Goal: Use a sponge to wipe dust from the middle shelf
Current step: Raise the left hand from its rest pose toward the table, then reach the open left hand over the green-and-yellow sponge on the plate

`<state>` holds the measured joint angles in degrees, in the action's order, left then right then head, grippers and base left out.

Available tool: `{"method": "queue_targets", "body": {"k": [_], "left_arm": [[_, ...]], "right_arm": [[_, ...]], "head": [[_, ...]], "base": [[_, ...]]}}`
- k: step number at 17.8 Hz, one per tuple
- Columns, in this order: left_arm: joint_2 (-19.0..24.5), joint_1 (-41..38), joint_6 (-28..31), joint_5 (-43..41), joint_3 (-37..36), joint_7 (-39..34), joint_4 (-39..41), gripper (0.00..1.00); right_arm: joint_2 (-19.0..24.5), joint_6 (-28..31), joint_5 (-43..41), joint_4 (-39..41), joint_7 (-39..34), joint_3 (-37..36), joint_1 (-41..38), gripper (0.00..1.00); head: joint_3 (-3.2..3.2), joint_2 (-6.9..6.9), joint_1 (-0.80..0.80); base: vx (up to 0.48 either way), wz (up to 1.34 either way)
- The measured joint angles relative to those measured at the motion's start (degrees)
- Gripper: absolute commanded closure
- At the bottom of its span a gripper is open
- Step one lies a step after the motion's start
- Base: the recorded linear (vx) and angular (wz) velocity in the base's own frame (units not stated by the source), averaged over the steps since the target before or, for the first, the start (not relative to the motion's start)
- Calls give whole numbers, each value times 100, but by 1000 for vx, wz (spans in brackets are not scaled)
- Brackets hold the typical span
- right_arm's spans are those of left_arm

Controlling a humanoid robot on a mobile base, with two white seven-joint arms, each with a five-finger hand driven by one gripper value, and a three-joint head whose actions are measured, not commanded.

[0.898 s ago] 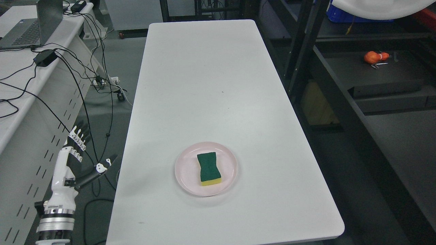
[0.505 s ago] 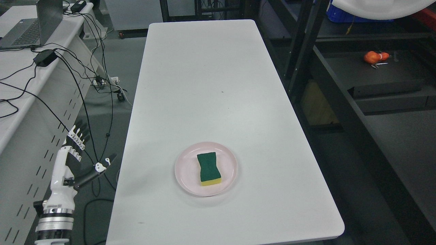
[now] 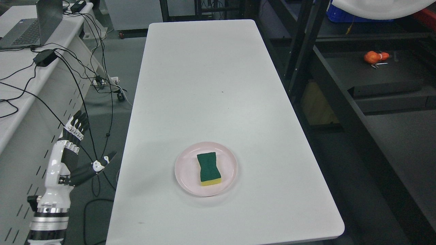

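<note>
While the sponge (image 3: 208,169) lies untouched, green side up with its yellow layer showing along the near edge, on the pink plate (image 3: 184,177) near the front of the white table (image 3: 204,85), the task looks to be at its very start: nothing has been picked up and no wiping has begun. The left hand (image 3: 68,160) hangs off the table's left edge, well apart from the plate, with its fingers (image 3: 75,127) spread straight and the thumb angled out toward the table; it holds nothing.

The next move, as I judge it, calls for a hand to come over the plate and close on the sponge across its narrow waist, lifting it clear of the rim. After that the sponge has to go to the dark shelving (image 3: 344,112) on the right of the table.

The right arm does not show at all. The shelving is cut off by the picture's edge and sits in shadow, so which level counts as the middle shelf is hard to tell, and no dust can be made out. An orange thing (image 3: 374,56) rests on one dark shelf, too small to identify.
</note>
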<state>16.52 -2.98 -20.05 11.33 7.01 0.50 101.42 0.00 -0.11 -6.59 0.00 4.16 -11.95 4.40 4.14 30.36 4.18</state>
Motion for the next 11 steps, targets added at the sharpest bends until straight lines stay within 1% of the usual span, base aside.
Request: {"method": "queue_targets", "body": {"k": [2,5,8,11], "left_arm": [[65,2,-105,-6,6,92,-10,2],[179,126,-241,-325,36,652,-64,3],[246,374,-684,-1153,92,1097,-142,4],[279,705,-1310,-2344,118,1305,-210,4]], "right_arm": [[0,0,0,0,0,0,2,0],[0,0,0,0,1,0,1,0],[0,0,0,0,2,0,0,0],[0,0,0,0,3,0,1,0]], "head": [[0,0,0],[0,0,0],[0,0,0],[0,0,0]], "base": [[0,0],[0,0],[0,0],[0,0]]}}
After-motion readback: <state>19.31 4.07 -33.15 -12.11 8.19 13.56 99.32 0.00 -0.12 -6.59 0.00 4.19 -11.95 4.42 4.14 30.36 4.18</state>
